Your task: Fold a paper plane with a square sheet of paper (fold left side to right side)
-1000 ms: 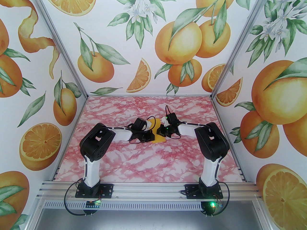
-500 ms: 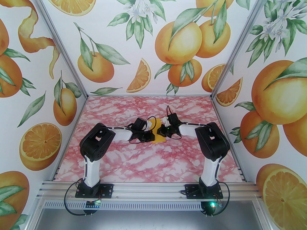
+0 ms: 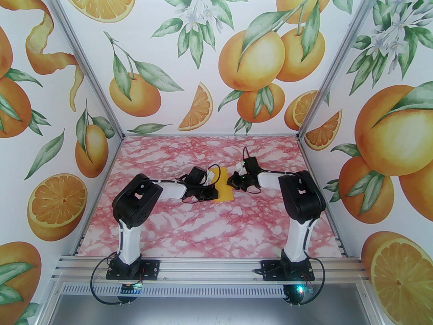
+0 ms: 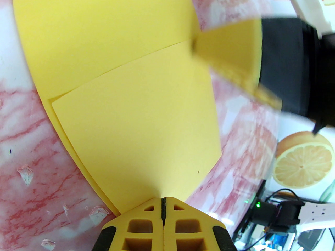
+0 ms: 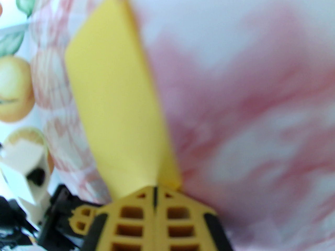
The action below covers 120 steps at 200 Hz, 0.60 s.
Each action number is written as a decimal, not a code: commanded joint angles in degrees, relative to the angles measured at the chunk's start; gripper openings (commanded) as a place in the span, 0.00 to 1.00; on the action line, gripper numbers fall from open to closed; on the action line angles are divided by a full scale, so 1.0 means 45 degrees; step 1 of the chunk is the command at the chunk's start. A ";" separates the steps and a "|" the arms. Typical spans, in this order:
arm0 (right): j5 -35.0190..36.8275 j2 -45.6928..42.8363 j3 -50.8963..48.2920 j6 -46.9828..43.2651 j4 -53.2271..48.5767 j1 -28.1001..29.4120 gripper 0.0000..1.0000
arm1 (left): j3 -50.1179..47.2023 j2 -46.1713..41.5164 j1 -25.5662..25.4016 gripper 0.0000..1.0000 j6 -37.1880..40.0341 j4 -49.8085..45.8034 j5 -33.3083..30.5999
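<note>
Though pink-veined, tabletop under paper, orange-print walls

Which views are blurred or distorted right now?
Right wrist: blurred throughout, sheet of paper and table both soft. Left wrist: sheet sharp, but its edges bow from lens distortion; right gripper smeared. Top external: sharp, evenly lit.

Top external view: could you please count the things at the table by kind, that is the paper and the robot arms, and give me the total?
yellow paper sheet: 1
robot arms: 2, the left arm and the right arm
Total: 3
</note>
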 commanded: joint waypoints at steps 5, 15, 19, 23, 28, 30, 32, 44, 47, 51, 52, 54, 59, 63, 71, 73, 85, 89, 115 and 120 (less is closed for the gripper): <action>0.1072 0.0454 0.0673 -0.0048 -0.0344 -0.0772 0.00 | -0.0527 0.0636 -0.0114 0.00 0.0344 -0.1554 -0.0327; 0.0958 0.0497 0.0967 -0.0065 -0.0522 -0.0870 0.00 | -0.0497 0.0618 -0.0117 0.00 0.0352 -0.1558 -0.0315; 0.0958 0.0479 0.1061 -0.0067 -0.0611 -0.0890 0.00 | -0.0488 0.0616 -0.0114 0.00 0.0341 -0.1571 -0.0309; 0.0964 0.0441 0.1121 -0.0058 -0.0642 -0.0903 0.00 | -0.0472 0.0616 -0.0118 0.00 0.0354 -0.1582 -0.0311; 0.0947 0.0345 0.1128 -0.0085 -0.0631 -0.0891 0.00 | -0.0451 0.0616 -0.0119 0.00 0.0359 -0.1583 -0.0291; 0.0946 0.0299 0.1111 -0.0087 -0.0632 -0.0891 0.00 | -0.0449 0.0616 -0.0119 0.00 0.0366 -0.1585 -0.0282; 0.0945 0.0258 0.1102 -0.0087 -0.0628 -0.0881 0.00 | -0.0434 0.0616 -0.0114 0.00 0.0373 -0.1596 -0.0290; 0.0889 -0.0068 0.0948 -0.0065 -0.0626 -0.0821 0.00 | -0.0352 0.0636 -0.0119 0.00 0.0391 -0.1631 -0.0282; 0.0863 -0.0121 0.0910 -0.0067 -0.0626 -0.0787 0.00 | -0.0334 0.0636 -0.0119 0.00 0.0392 -0.1641 -0.0281; 0.0815 -0.0297 0.0796 -0.0067 -0.0626 -0.0731 0.00 | -0.0313 0.0636 -0.0119 0.00 0.0367 -0.1634 -0.0291; 0.0812 -0.0332 0.0775 -0.0077 -0.0616 -0.0723 0.00 | -0.0313 0.0636 -0.0109 0.00 0.0371 -0.1642 -0.0292; 0.0809 -0.0417 0.0730 -0.0085 -0.0609 -0.0678 0.00 | -0.0297 0.0645 -0.0126 0.00 0.0365 -0.1639 -0.0282; 0.0818 -0.0617 0.0601 -0.0111 -0.0658 -0.0556 0.00 | -0.0274 0.0655 -0.0120 0.00 0.0370 -0.1637 -0.0270; 0.0854 -0.0777 0.0494 -0.0153 -0.0683 -0.0433 0.00 | -0.0255 0.0645 -0.0137 0.00 0.0375 -0.1647 -0.0263; 0.0872 -0.1036 0.0270 -0.0194 -0.0709 -0.0167 0.00 | -0.0234 0.0675 -0.0128 0.00 0.0374 -0.1646 -0.0261; 0.0868 -0.1101 0.0213 -0.0202 -0.0735 -0.0090 0.00 | -0.0234 0.0680 -0.0136 0.00 0.0375 -0.1621 -0.0265; 0.0801 -0.1335 -0.0111 -0.0123 -0.0694 0.0398 0.00 | -0.0214 0.0694 -0.0138 0.00 0.0346 -0.1614 -0.0272; 0.0772 -0.1392 -0.0253 -0.0066 -0.0630 0.0572 0.00 | -0.0214 0.0694 -0.0138 0.00 0.0336 -0.1579 -0.0266; 0.0829 -0.1541 -0.0893 0.0294 -0.0304 0.1519 0.00 | -0.0213 0.0714 -0.0145 0.00 0.0259 -0.1498 -0.0261; 0.0847 -0.1558 -0.1020 0.0354 -0.0161 0.1647 0.00 | -0.0214 0.0714 -0.0148 0.00 0.0256 -0.1480 -0.0268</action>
